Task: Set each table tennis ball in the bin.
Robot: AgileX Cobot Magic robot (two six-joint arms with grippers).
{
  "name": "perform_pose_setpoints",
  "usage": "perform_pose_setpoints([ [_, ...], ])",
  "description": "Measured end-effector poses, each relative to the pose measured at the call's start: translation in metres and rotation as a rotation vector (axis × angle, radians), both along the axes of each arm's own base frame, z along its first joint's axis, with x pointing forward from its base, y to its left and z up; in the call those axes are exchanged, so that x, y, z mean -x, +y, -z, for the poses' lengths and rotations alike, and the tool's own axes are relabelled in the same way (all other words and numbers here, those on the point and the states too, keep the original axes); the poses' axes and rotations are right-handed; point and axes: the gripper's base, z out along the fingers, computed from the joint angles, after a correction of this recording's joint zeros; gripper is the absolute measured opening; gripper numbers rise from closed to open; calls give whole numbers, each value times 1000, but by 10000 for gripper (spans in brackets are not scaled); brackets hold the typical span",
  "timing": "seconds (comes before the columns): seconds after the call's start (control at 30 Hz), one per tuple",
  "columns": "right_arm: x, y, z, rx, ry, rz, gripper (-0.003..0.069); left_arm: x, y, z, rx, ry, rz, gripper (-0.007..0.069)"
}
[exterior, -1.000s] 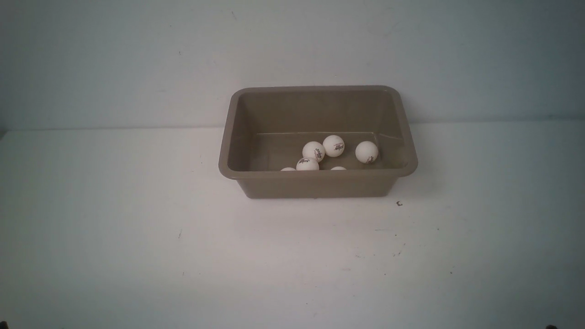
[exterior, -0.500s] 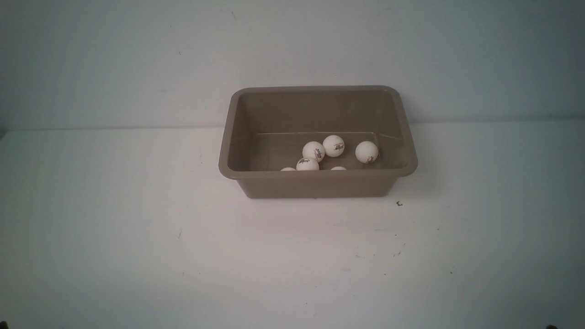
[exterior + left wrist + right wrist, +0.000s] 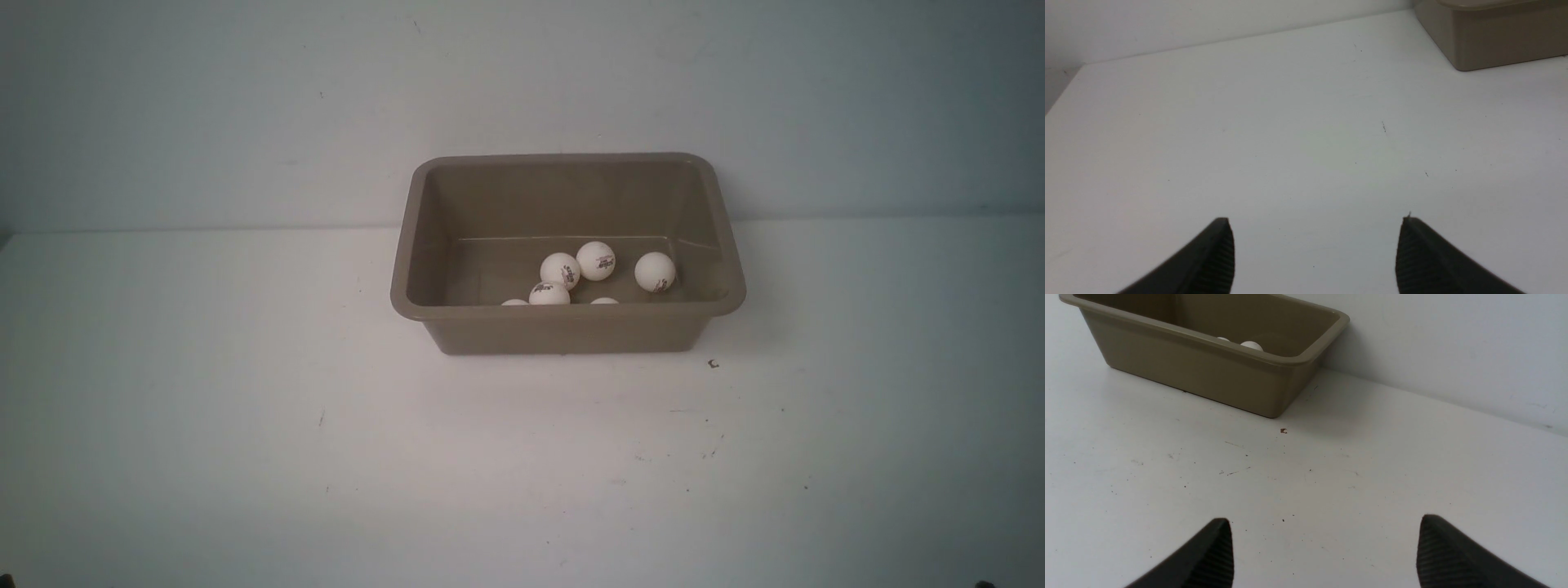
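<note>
Far left: left gripper barely in the front view, just a dark tip at the bottom corner, seen properly only through its own wrist camera; ribbed black fingertips spread wide apart, nothing between them, poised low over bare white table. Probably parked there, pulled back to its own side with no ball left to fetch.

Centre: taupe-brown bin set near the back wall, long side toward the robot, likely placed midway so either arm could reach over the flared rim. Inside, on the floor toward the near wall: table tennis balls, six counted. Two touching or nearly so, dark logos showing; a third a little apart to the right; a fourth half hidden by the near rim; two more, only white caps peeking above that rim. None seen on the table in any view. Judged complete, or very nearly.

Just right of the bin's near corner: small dark speck on the table, too small to identify, not a ball.

Far right: right gripper, likewise barely in the front view; fingertips wide apart and empty, hovering low over scuffed table, aimed toward the bin's corner, two ball tops visible past the rim.
</note>
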Motion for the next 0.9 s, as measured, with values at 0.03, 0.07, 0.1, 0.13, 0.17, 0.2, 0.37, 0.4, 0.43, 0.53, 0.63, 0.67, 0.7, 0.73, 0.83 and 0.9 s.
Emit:
perform_pose_setpoints([
  [0.03, 0, 0, 0, -4, 3, 0, 546, 0, 0, 0, 0, 0, 0, 478],
  [0.07, 0, 0, 0, -15, 8, 2, 546, 0, 0, 0, 0, 0, 0, 478],
  [0.1, 0, 0, 0, -29, 12, 5, 546, 0, 0, 0, 0, 0, 0, 478],
  [0.13, 0, 0, 0, -36, 15, 5, 546, 0, 0, 0, 0, 0, 0, 478],
  [0.17, 0, 0, 0, -43, 16, 7, 546, 0, 0, 0, 0, 0, 0, 478],
  [0.2, 0, 0, 0, -45, 17, 7, 546, 0, 0, 0, 0, 0, 0, 478],
  [0.37, 0, 0, 0, -49, 18, 8, 546, 0, 0, 0, 0, 0, 0, 478],
  [0.4, 0, 0, 0, -49, 18, 8, 546, 0, 0, 0, 0, 0, 0, 478],
  [0.43, 0, 0, 0, -49, 18, 8, 546, 0, 0, 0, 0, 0, 0, 478],
  [0.53, 0, 0, 0, -48, 18, 8, 546, 0, 0, 0, 0, 0, 0, 478],
  [0.63, 0, 0, 0, -41, 18, 8, 546, 0, 0, 0, 0, 0, 0, 478],
  [0.67, 0, 0, 1, -36, 18, 9, 546, 0, 0, 0, 0, 0, 0, 478],
  [0.7, 0, 0, 1, -28, 18, 9, 546, 0, 0, 0, 0, 0, 0, 478],
  [0.73, 0, -1, 1, -14, 19, 9, 546, 0, 0, 0, 0, 0, 0, 478],
  [0.83, 0, -3, 2, 21, 26, 33, 546, 0, 0, 0, 0, 0, 0, 478],
  [0.9, 0, -6, 2, 18, 33, 61, 546, 0, 0, 0, 0, 0, 0, 478],
])
